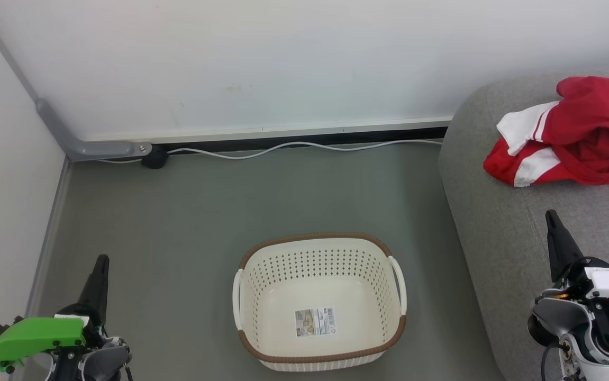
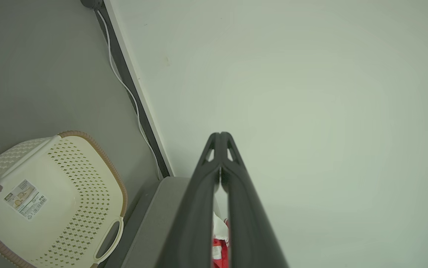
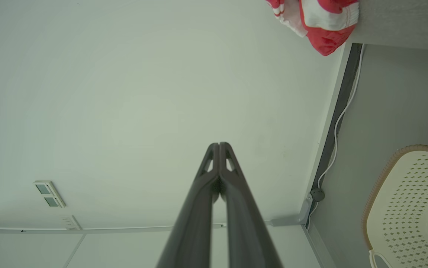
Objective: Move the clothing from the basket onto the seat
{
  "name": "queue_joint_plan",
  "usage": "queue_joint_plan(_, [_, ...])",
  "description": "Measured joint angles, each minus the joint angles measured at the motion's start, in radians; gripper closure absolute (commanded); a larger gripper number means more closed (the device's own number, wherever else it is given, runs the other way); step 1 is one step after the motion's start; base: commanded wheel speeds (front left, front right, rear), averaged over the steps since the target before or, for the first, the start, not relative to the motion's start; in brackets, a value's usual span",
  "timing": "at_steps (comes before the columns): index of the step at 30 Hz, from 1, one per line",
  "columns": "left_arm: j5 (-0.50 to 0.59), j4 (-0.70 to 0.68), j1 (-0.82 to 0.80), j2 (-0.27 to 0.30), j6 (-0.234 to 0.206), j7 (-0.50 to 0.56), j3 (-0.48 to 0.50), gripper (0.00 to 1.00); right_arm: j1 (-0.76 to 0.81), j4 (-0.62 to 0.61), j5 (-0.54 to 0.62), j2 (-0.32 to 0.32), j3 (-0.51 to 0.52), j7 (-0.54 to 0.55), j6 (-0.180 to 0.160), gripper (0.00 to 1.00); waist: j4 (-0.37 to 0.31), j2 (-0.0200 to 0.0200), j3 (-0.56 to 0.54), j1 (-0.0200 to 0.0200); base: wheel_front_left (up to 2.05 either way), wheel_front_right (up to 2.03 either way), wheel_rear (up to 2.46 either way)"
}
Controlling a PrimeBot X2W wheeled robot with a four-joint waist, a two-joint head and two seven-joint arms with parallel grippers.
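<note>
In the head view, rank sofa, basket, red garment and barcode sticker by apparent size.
1. sofa, though cut off by the frame
2. basket and red garment, too close to rank; garment is cut off
3. barcode sticker

Wide open left of the basket (image 1: 315, 262) and behind it, over bare grey floor (image 1: 177, 227) up to the wall (image 1: 283, 63). Tighter on the right: just a narrow lane before the rounded side of the sofa (image 1: 494, 222). Blocked low along the wall by a white cable (image 1: 241, 156), a dark round plug (image 1: 154, 157) and a grey pipe (image 1: 108, 150) slanting up the corner. On the sofa, room on the bare cushion in front of the clothing (image 1: 595, 132).
</note>
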State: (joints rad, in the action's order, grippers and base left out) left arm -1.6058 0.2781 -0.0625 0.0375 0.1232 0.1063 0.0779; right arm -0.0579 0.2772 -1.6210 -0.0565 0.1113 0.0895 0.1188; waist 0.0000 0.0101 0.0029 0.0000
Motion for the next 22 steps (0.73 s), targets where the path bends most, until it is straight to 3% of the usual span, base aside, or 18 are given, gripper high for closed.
queue_joint_plan(22, [0.000, -0.001, 0.000, 0.000, 0.000, 0.000, 0.000, 1.00, 0.000, 0.000, 0.000, 0.000, 0.001, 0.001, 0.000, 1.00, 0.000, 0.0000, 0.000, 0.0000, 0.00, 0.00, 0.00])
